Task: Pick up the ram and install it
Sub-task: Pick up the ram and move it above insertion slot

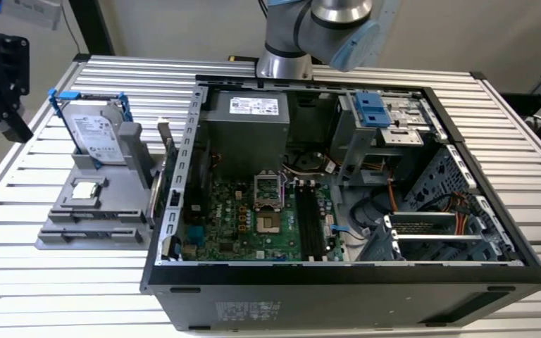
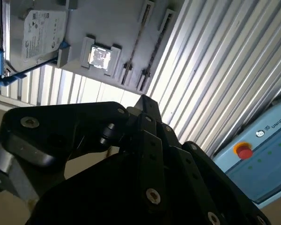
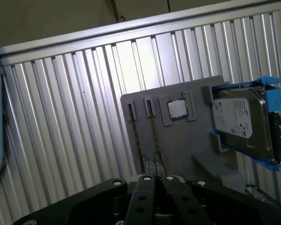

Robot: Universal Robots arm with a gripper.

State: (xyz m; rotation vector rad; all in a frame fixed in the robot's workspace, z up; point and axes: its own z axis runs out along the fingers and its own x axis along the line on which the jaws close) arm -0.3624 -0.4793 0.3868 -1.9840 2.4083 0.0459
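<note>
**Jaws shut and bare; ram sits in its holder**

My gripper: jaws pressed together, nothing between them, above the slatted table. The ram stands on edge in a slot of the grey holder, well apart from me. Beside it lies a square chip, then a hard drive in blue rails, its white label too small to read. A pale blue box with a red button carries lettering. In the exterior view the holder sits just beside the open computer case, on the exterior view's left. The power supply has a white label.
</note>
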